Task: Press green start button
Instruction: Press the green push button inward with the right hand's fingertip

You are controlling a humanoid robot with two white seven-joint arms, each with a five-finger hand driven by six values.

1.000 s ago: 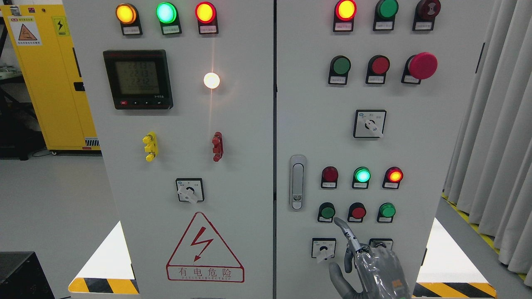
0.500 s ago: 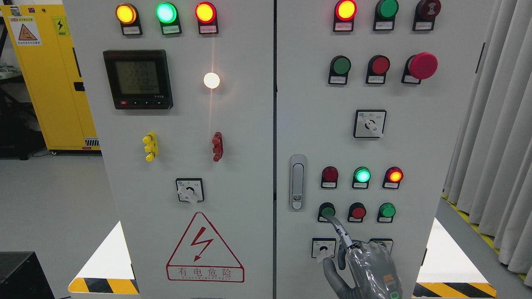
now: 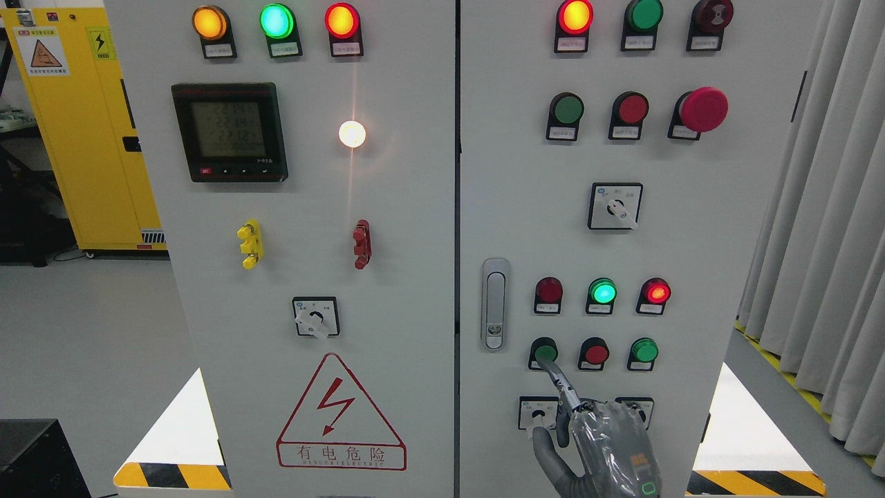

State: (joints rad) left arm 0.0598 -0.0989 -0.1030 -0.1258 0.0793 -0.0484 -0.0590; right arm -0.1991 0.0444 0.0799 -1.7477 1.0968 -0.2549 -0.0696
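The lower-left green push button (image 3: 543, 350) sits on the right cabinet door (image 3: 691, 242), first in a row with a red button (image 3: 594, 353) and another green button (image 3: 644, 351). My right hand (image 3: 596, 443), grey under a clear cover, rises from the bottom edge below that row. Its index finger (image 3: 561, 387) points up and left, with the tip on the lower edge of the green button. The other fingers are curled and the thumb sticks out to the left. The hand holds nothing. My left hand is out of view.
Two rotary selector switches (image 3: 538, 413) lie just under the finger, partly hidden by the hand. A door latch handle (image 3: 495, 304) stands left of the buttons. Indicator lamps (image 3: 602, 292) glow above the row. A curtain (image 3: 823, 242) hangs at right, and a yellow cabinet (image 3: 76, 131) at far left.
My right hand has shifted left and slightly up. The index fingertip, which was below and right of the green button, now rests on it.
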